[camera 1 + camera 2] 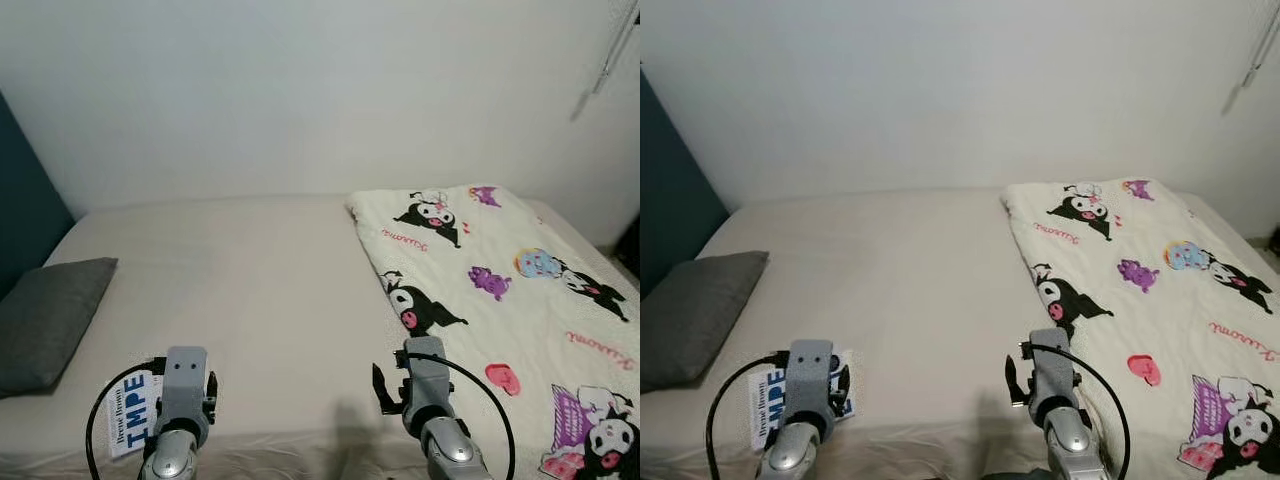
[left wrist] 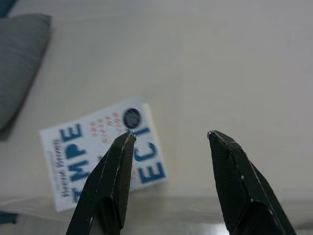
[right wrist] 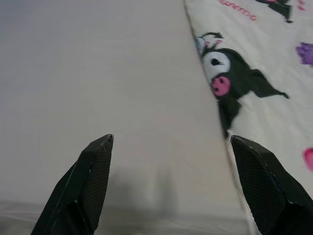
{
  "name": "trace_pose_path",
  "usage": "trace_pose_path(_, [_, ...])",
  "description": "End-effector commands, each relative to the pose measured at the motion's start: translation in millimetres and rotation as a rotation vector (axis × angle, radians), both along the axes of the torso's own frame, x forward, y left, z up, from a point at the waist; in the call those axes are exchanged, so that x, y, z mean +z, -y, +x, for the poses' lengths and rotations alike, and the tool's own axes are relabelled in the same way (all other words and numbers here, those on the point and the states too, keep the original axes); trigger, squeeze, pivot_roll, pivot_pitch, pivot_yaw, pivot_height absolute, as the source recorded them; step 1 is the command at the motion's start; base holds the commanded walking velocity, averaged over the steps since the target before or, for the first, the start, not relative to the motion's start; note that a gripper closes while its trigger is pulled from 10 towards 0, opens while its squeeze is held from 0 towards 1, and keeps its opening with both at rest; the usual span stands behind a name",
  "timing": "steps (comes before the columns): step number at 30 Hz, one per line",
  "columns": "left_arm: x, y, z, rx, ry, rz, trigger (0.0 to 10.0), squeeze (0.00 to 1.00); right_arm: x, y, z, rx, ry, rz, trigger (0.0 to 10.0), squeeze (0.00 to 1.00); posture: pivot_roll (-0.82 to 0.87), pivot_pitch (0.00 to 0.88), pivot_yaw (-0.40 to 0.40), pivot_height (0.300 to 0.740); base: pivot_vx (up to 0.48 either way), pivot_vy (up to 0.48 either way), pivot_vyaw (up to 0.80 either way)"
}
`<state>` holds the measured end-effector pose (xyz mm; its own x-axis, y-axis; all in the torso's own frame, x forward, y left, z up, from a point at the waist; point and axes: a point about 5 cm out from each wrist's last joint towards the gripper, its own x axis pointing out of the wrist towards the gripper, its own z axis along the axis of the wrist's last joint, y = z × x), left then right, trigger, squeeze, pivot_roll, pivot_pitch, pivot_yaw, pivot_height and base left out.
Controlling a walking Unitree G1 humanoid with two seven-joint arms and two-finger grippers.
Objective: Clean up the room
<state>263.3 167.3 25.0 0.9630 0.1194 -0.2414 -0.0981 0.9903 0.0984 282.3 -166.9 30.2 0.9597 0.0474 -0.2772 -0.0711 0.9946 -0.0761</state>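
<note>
Your left end effector [image 2: 168, 139] hovers released over the book [image 2: 102, 152] lying flat at the bed [image 1: 270, 300] edge, the right end effector [image 3: 171, 142] also released, so a shallow pinch could skid it off the mattress.

**A plain bedroom with a pale wall and a wide bed**

A bare, off-white painted wall [image 1: 300, 90] runs behind a wide bed covered with a smooth beige sheet [image 1: 250, 290]. At the left edge stands a dark teal upright panel [image 1: 25, 190], rising beside the bed. In the upper right corner a thin grey cord or rod [image 1: 605, 60] hangs slantwise against the wall. The light is soft and even, with faint shadows on the sheet near the front edge.
</note>
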Motion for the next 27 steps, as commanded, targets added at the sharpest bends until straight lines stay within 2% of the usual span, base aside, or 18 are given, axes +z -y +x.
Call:
trace_pose_path(1, [-6.9, 0.1, -6.5, -0.001, -0.025, -0.011, 10.0, 0.00, -3.0, -0.2, -1.2, 0.009, -0.010, -0.006, 10.0, 0.00, -0.04, 0.102, 0.022, 0.740, 0.000, 0.000, 0.00])
trace_pose_path(4, [-11.2, 4.8, -9.5, 0.006, -0.045, -0.012, 10.0, 0.00, -1.1, 7.2, -0.3, -0.009, -0.001, 0.027, 10.0, 0.00, -0.04, 0.107, 0.007, 0.740, 0.000, 0.000, 0.00])
trace_pose_path(10, [-12.4, 3.5, -11.3, 0.028, -0.054, 0.000, 10.0, 0.00, 2.0, 4.5, -0.4, 0.024, 0.028, 0.027, 10.0, 0.00, -0.02, 0.103, -0.002, 0.740, 0.000, 0.000, 0.00])
trace_pose_path(12, [-11.3, 2.4, -11.3, 0.036, -0.048, -0.006, 10.0, 0.00, 3.1, 3.0, 0.8, 0.022, 0.036, 0.040, 10.0, 0.00, -0.01, 0.099, -0.011, 0.740, 0.000, 0.000, 0.00])
trace_pose_path(13, [-11.7, -3.5, -13.4, 0.059, -0.042, -0.005, 10.0, 0.00, 0.9, -3.1, 1.4, 0.024, 0.032, 0.046, 10.0, 0.00, -0.01, 0.102, -0.009, 0.740, 0.000, 0.000, 0.00])
trace_pose_path(17, [-9.0, -8.5, -15.3, 0.090, -0.022, -0.043, 10.0, 0.00, 0.1, -17.3, 0.9, 0.055, 0.027, 0.070, 10.0, 0.00, 0.00, 0.103, -0.011, 0.740, 0.000, 0.000, 0.00])
trace_pose_path(25, [-6.9, -3.7, -11.4, 0.061, -0.017, -0.072, 10.0, 0.00, -9.2, -21.7, -8.1, 0.075, -0.004, 0.065, 10.0, 0.00, 0.00, 0.092, -0.004, 0.740, 0.000, 0.000, 0.00])
trace_pose_path(27, [-11.9, -4.5, -12.1, 0.037, -0.042, -0.027, 10.0, 0.00, -16.1, -19.3, -13.7, 0.053, -0.038, 0.116, 10.0, 0.00, 0.00, 0.081, 0.008, 0.740, 0.000, 0.000, 0.00])
